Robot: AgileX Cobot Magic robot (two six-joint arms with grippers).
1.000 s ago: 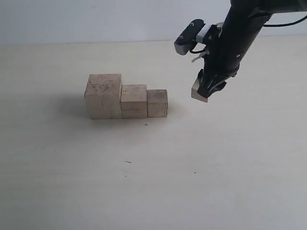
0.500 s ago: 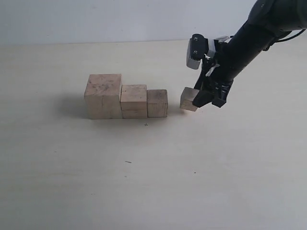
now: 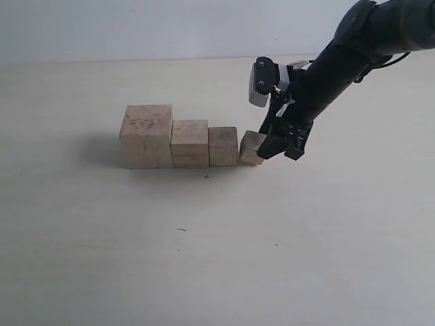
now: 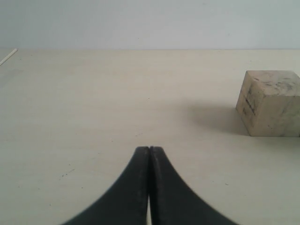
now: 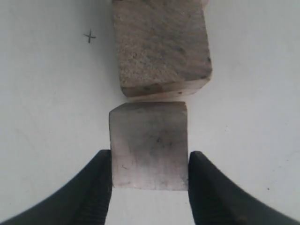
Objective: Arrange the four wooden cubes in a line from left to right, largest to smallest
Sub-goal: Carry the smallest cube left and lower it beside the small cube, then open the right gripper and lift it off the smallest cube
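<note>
Three wooden cubes stand in a touching row: the largest cube (image 3: pixel 146 136) on the left, then the second cube (image 3: pixel 189 142), then the third cube (image 3: pixel 223 146). The smallest cube (image 3: pixel 251 147) sits slightly tilted against the third cube's right side, with my right gripper (image 3: pixel 273 145) shut on it. In the right wrist view both fingers flank the smallest cube (image 5: pixel 149 140), which almost touches the third cube (image 5: pixel 161 47); the right gripper (image 5: pixel 150 158) holds it by two opposite faces. My left gripper (image 4: pixel 149 149) is shut and empty, with the largest cube (image 4: pixel 272 110) some way ahead of it.
The pale table (image 3: pixel 204 258) stretches wide in front of the row and behind it. A tiny dark cross mark (image 5: pixel 89 36) lies on the surface beside the third cube. The left arm does not show in the exterior view.
My right gripper has come down and moved left with the smallest cube, from above the table to the right end of the row. The other three cubes have not moved.
</note>
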